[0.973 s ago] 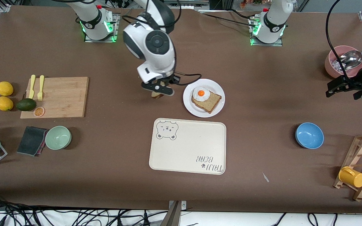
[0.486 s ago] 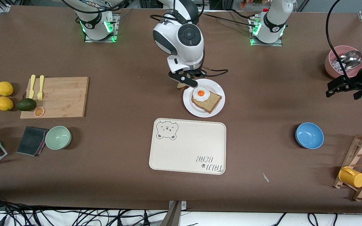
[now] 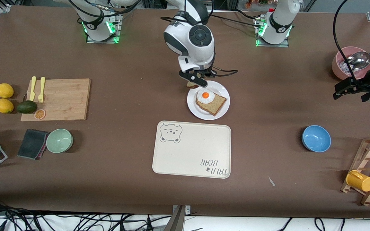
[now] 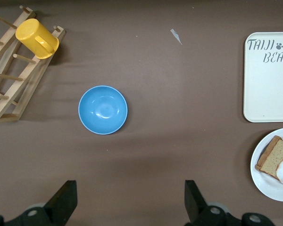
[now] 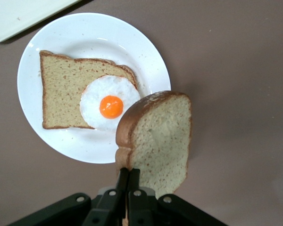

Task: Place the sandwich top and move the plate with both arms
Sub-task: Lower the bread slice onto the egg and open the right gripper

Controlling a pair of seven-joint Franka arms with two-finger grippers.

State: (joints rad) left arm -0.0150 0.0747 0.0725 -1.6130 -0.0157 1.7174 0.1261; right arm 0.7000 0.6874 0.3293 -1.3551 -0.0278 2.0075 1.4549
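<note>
The right hand (image 3: pixel 194 82) has travelled from over bare surface (image 3: pixel 124 154) toward the right arm's end, a second ago, to the plate (image 3: pixel 222 110) — it now hangs over the plate's rim at about 11 o'clock in the front view, after a smaller shift in the last half second. Its fingers (image 5: pixel 122 186) are pinched together on the edge of the sandwich top (image 5: pixel 155 141), which hangs tilted on edge, its crust overlapping the fried egg (image 5: pixel 109 104) in the right wrist view. The egg sits on the darker bread slice (image 3: pixel 214 103), which lies flat on the plate and has not moved. The plate stays just farther from the front camera than the cream tray (image 3: pixel 191 150), apart from it. The left hand (image 4: pixel 127 200) waits as before over the left arm's end of the surface, fingers spread wide and gripping nothing — the blue bowl (image 4: pixel 103 109) shows under it in the left wrist view.
</note>
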